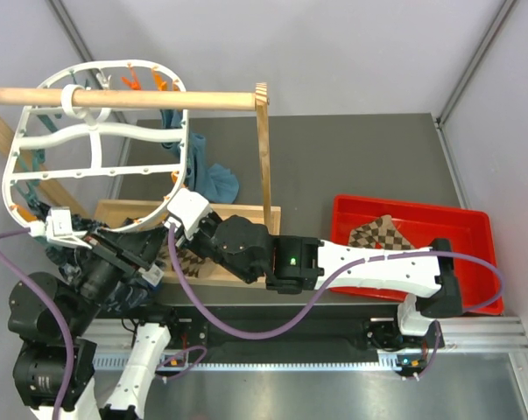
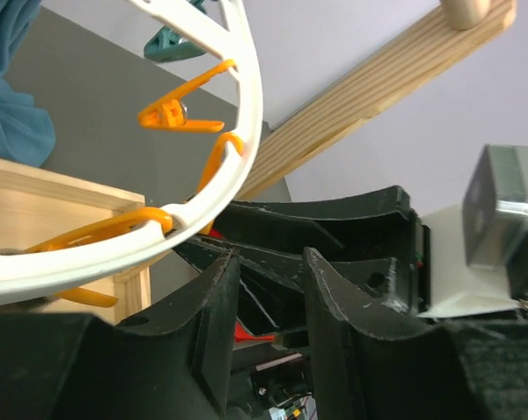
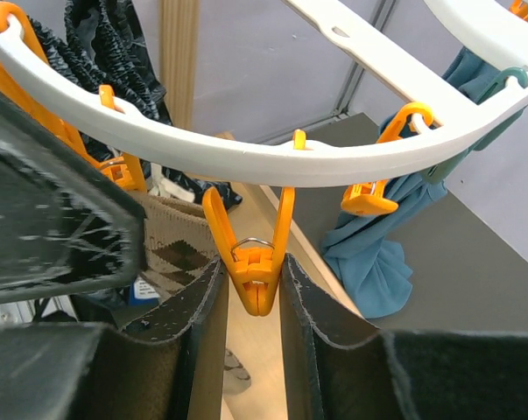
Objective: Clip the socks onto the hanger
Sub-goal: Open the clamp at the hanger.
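Grey table: 1 hanger, several socks, 1 gripped peg

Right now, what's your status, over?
Right jaws pinching an orange peg on the hanger. Left jaws open, empty, beside its rim. One sock unclipped in the red tray.

The right arm is made of glossy white link shells joined by chunky black motor housings, one of them lit by a small green light. A purple cable loops along it. The left arm has the same white shell, black joints and its own purple lead. The right end effector and the left end effector each have two matte black, scuffed, curved fingers.
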